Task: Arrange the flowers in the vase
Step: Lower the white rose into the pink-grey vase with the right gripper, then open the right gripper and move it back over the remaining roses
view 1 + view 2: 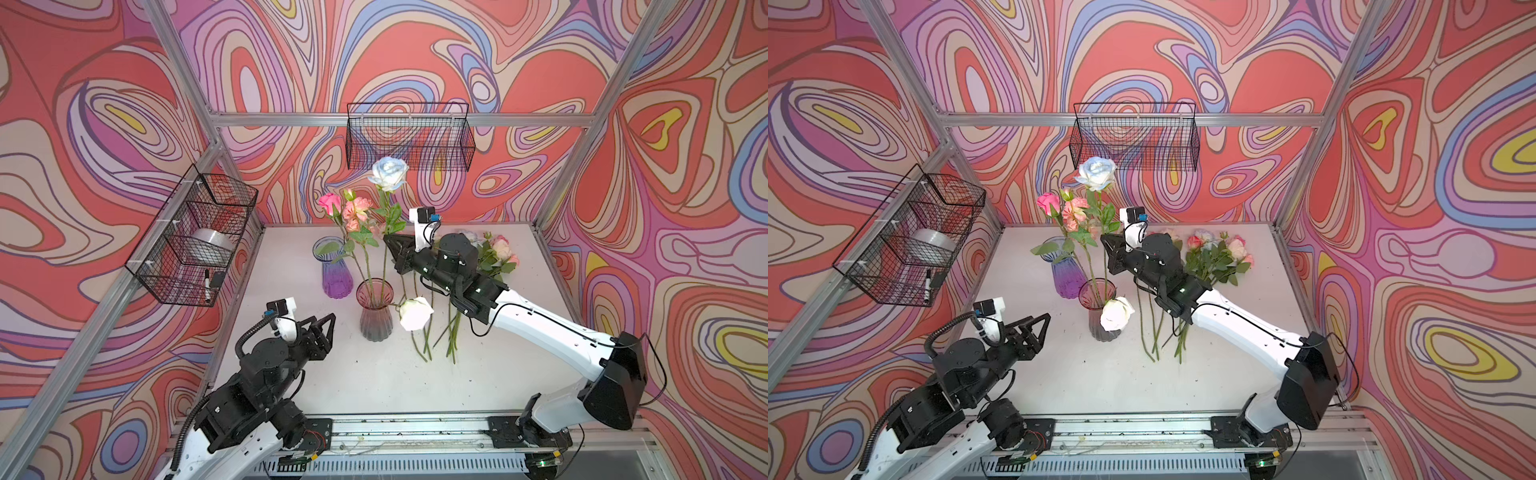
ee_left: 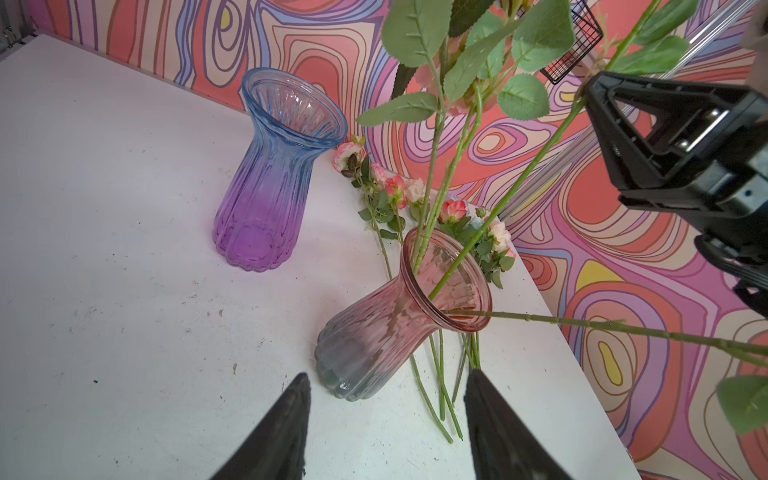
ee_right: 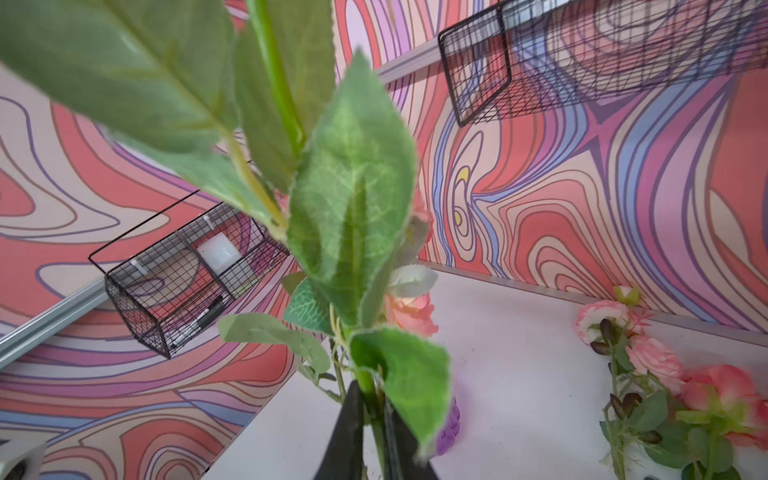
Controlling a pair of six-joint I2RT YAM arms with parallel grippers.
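Observation:
A pink glass vase (image 1: 375, 309) (image 1: 1100, 311) (image 2: 399, 316) stands mid-table and holds several flowers. These are a tall pale blue rose (image 1: 390, 172) (image 1: 1096, 172), a pink rose (image 1: 329, 202), coral blooms (image 1: 356, 210) and a white rose (image 1: 415, 313) (image 1: 1116, 313) that leans low over the rim. My right gripper (image 1: 388, 239) (image 1: 1104, 239) (image 3: 370, 386) is shut on the pale blue rose's green stem, well above the vase. My left gripper (image 1: 332, 318) (image 1: 1047, 318) (image 2: 386, 378) stands open and holds nothing, just left of the vase's base. More flowers (image 1: 498, 253) (image 1: 1221, 253) lie on the table under the right arm.
A blue-to-purple glass vase (image 1: 334, 270) (image 1: 1068, 270) (image 2: 270, 174) with nothing in it stands behind and left of the pink one. Loose stems (image 1: 449, 332) stretch toward the front. A wire basket (image 1: 195, 237) with a tape roll and a marker hangs on the left wall. Another wire basket (image 1: 409, 137) hangs on the back wall.

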